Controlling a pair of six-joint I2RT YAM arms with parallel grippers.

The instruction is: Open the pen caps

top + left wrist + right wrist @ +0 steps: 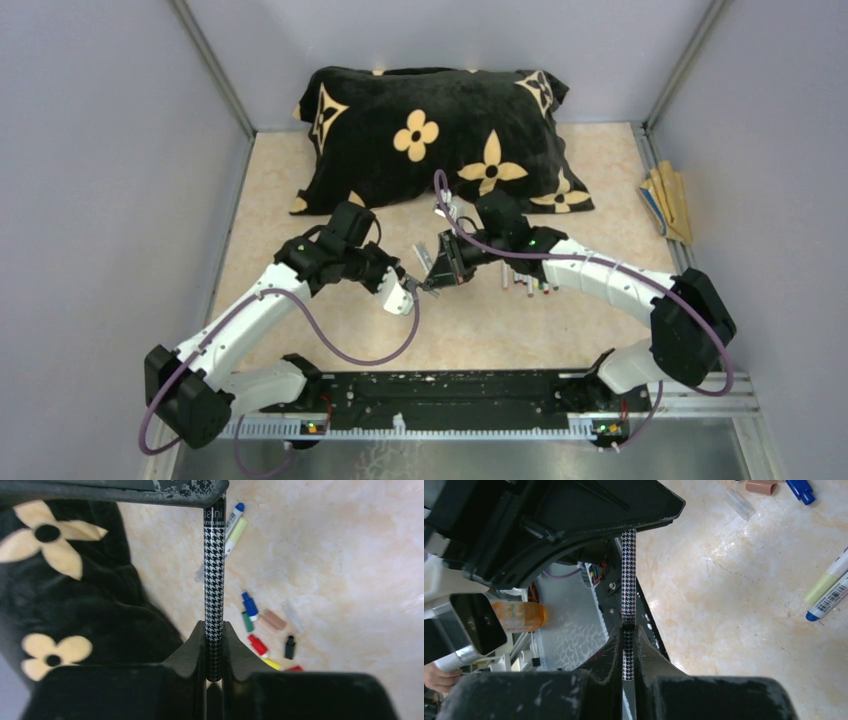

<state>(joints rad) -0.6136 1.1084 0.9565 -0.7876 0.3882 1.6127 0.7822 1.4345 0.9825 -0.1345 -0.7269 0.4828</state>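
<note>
A slim black-and-white houndstooth pen [214,580] spans the gap between both grippers above the table. My left gripper [214,630] is shut on one end of it, and my right gripper [626,636] is shut on the other end of the same pen [628,580]. In the top view the two grippers [412,287] [441,272] meet tip to tip in front of the pillow. Loose pen caps lie on the table: blue [249,605], green [247,622], red [257,645], black [289,647]. I cannot tell which end of the held pen is its cap.
A black pillow [435,135] with tan flowers fills the back of the table. Two markers [234,525] lie beyond the held pen, with more pens and caps [525,281] under the right arm. A folded tan cloth rests at the right edge.
</note>
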